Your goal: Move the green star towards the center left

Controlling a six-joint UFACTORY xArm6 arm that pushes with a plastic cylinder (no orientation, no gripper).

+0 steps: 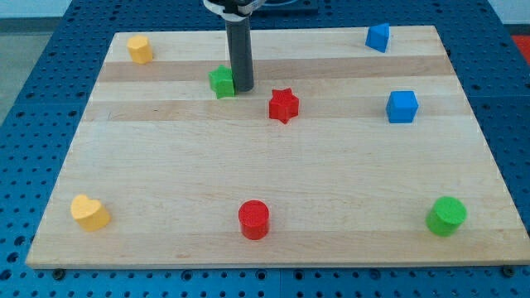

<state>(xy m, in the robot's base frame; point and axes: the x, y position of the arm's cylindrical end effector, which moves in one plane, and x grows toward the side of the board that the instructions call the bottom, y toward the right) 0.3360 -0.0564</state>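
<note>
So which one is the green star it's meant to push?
Start at the wooden board and look near its top edge, left of centre, where the dark rod comes down. My tip sits just right of the green star, the only green block up there.

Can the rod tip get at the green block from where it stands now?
Probably yes. My tip stands right beside the green block, on its right in the view, with nothing between them. The red star lies apart, further right.
</note>
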